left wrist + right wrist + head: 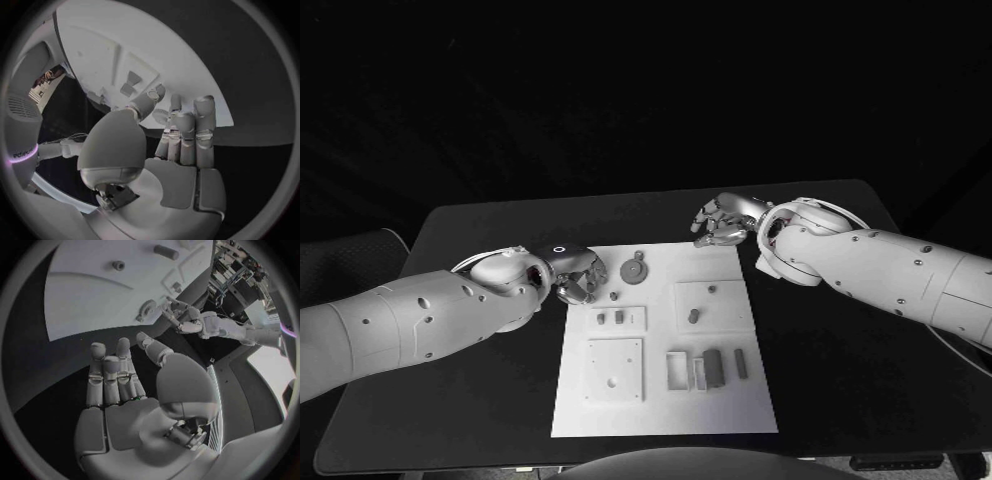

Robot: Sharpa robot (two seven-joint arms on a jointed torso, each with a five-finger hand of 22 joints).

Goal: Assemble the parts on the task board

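One task board [661, 400] is seen, with about seven grey parts [713, 365] on it. The left hand [577, 278] and right hand [726, 222] are held at its far corners — fingers loosely extended, nothing gripped.

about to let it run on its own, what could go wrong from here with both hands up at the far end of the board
1. The left hand hovers open at the task board's left edge, close to the round part; a careless reach could knock it away.
2. The right hand sits just off the far right corner; coming down, it might catch the board's edge and shift everything.
3. The slim parts stand close together, so grasping one may topple its neighbours.
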